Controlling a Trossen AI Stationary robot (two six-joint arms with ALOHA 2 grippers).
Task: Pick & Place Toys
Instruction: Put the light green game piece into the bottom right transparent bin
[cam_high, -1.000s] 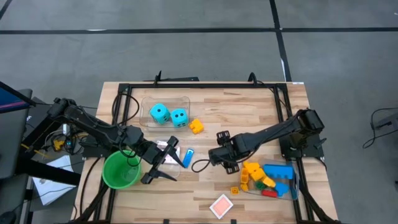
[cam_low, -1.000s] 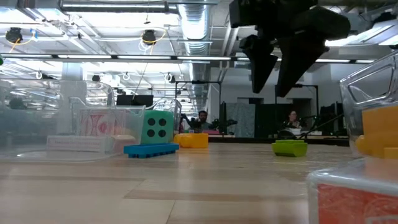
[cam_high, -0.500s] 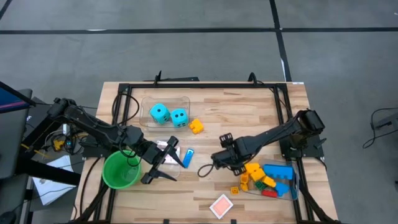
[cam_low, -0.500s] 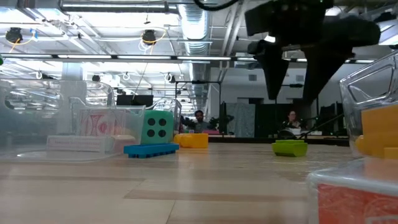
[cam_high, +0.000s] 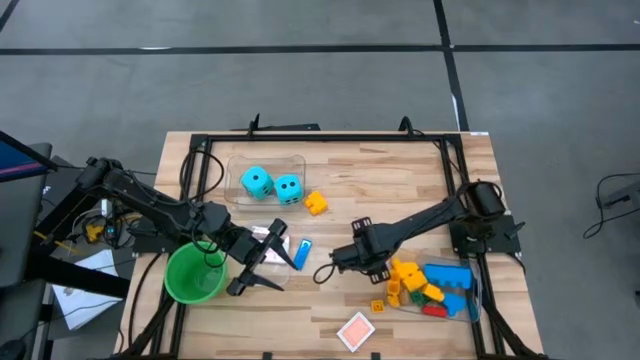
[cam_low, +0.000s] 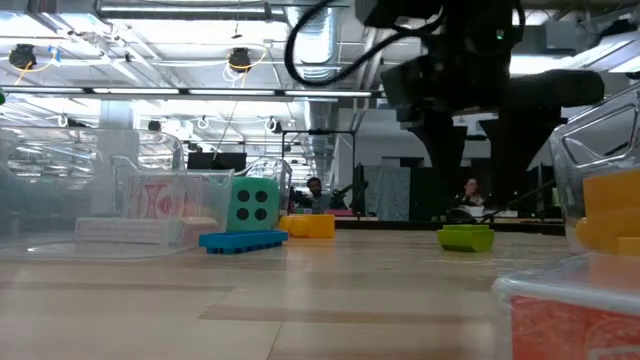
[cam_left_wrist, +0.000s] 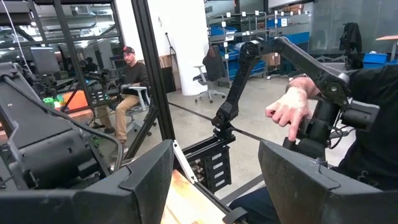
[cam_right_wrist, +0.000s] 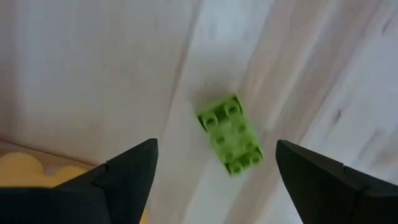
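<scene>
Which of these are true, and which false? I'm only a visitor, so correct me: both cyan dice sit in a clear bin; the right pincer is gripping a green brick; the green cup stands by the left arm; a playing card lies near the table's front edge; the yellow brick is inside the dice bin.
1. Both cyan dice sit in a clear bin. True.
2. The right pincer is gripping the green brick. False: it hangs open above the brick, which lies on the table.
3. The green cup stands by the left arm. True.
4. A playing card lies near the front edge. True.
5. The yellow brick is inside the dice bin. False: it lies on the wood beside it.
</scene>
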